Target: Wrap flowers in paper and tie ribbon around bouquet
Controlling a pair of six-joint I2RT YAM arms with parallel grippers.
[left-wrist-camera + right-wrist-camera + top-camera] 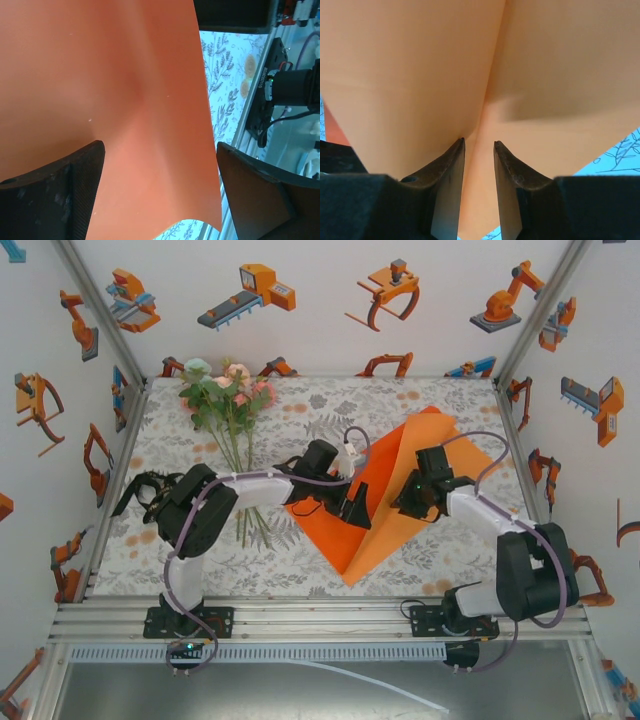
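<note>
The paper, a thin, light, springy orange sheet, lies partly lifted right of centre on the bench. It is judged likely to crease or slip, so edges should be gripped. The right tool is nearly closed on a raised fold; the left tool stands wide around an edge. The flowers lie apart, far left.

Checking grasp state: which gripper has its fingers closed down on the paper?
The right gripper: fingers nearly together on a fold of the paper. The left gripper stands wide open.
</note>
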